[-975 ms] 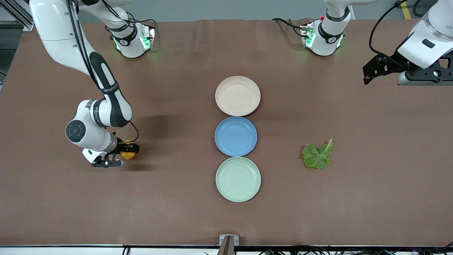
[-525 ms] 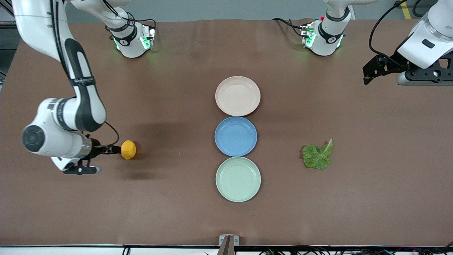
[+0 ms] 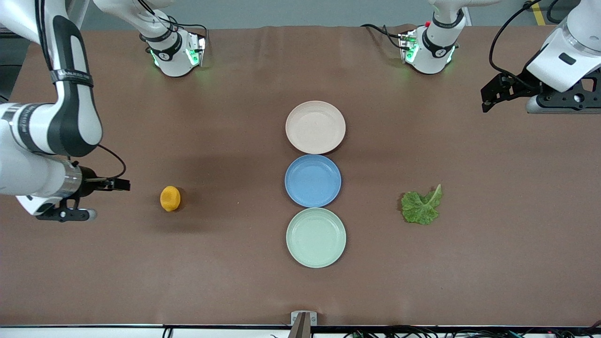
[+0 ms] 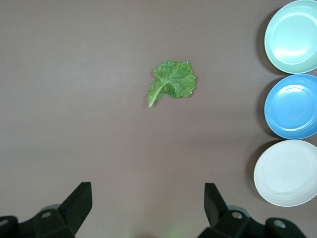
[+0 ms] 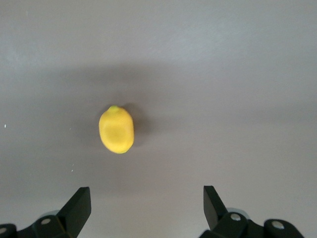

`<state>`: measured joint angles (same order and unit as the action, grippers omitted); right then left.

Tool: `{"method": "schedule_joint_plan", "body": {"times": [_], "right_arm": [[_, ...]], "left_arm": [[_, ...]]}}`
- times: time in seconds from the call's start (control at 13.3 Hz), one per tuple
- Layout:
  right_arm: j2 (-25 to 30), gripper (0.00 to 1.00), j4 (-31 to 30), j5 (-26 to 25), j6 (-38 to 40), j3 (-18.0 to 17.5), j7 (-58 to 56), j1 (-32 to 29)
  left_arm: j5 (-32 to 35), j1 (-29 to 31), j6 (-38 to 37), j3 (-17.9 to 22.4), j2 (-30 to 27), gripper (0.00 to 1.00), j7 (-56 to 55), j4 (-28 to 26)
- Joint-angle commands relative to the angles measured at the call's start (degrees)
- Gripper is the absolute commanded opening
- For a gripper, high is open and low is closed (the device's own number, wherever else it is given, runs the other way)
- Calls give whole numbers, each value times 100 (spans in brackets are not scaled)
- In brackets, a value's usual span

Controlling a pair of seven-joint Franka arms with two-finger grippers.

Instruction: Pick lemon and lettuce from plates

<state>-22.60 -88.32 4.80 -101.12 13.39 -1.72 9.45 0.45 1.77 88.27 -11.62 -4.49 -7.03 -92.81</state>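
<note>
Right gripper [image 3: 119, 184] spread wide, empty, above bare table near lemon [image 3: 170, 198]; left gripper [image 4: 147, 210] likewise, waiting.

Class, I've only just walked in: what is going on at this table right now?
Nothing is being held. The lemon lies on the bare table toward the right arm's end, and the right gripper hangs beside it with fingers open. The lettuce lies on the table toward the left arm's end; the left gripper, also open, waits high up. The beige-pink plate, blue plate and mint plate are all empty.
</note>
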Motion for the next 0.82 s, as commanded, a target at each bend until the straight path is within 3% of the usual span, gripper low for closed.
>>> {"method": "schedule_joint_plan", "body": {"times": [0.0, 0.38, 0.75], "right_arm": [[-8, 100, 621, -85, 416, -65, 49, -171], [44, 100, 807, 90, 847, -56, 58, -180], [518, 100, 711, -15, 1235, -56, -108, -242]], "left_arm": [[-72, 51, 85, -68, -105, 100, -70, -124], [-72, 60, 138, -68, -79, 100, -61, -106], [-89, 78, 138, -51, -96, 100, -61, -71]]}}
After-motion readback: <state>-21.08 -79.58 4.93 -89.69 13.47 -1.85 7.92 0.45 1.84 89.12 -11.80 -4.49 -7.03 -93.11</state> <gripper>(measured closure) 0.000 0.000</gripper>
